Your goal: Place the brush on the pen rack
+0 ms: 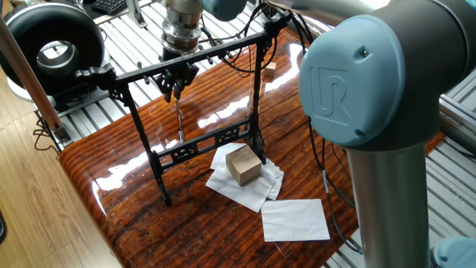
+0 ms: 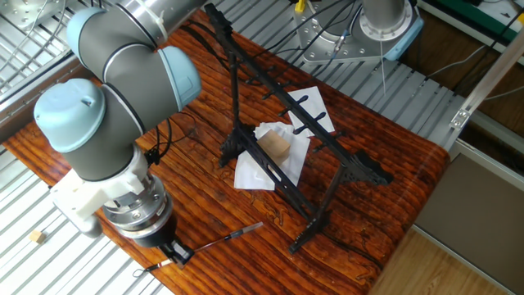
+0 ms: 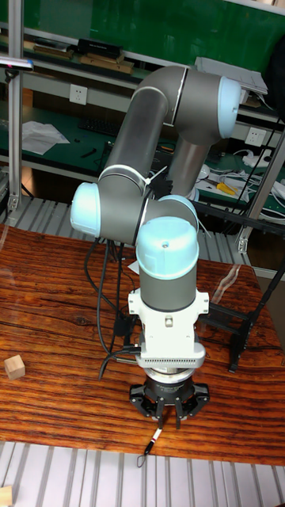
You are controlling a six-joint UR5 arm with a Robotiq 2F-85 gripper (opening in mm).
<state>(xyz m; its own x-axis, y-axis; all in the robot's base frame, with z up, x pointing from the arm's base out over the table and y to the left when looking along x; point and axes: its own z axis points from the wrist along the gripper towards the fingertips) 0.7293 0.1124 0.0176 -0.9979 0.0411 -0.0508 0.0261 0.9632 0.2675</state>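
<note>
A: Item one, gripper (image 1: 177,83). State?

B: Jaws pinched on the handle end of the brush (image 1: 179,119). The brush lies flat on the table below them, on the far side of the pen rack (image 1: 186,63).

A: Item two, the pen rack. Position against the brush?

B: Top bar crosses in front of the gripper in one fixed view. The other fixed view puts the gripper (image 2: 168,250) well apart from the rack (image 2: 278,176), near the table edge. Brush (image 2: 221,240) not yet on any peg.

A: Step in hand, judged?

B: Pick the brush up from the table. Raise the brush until its held end clears the pegs, bring it vertical, approach square to the bar.

A: Cautions?

B: Thin rod, apt to swing; move slowly. It has a hanging loop.

A: Other entries?

B: Wooden block (image 1: 243,164) on white paper (image 1: 245,184) under the rack, clear of the path.
</note>
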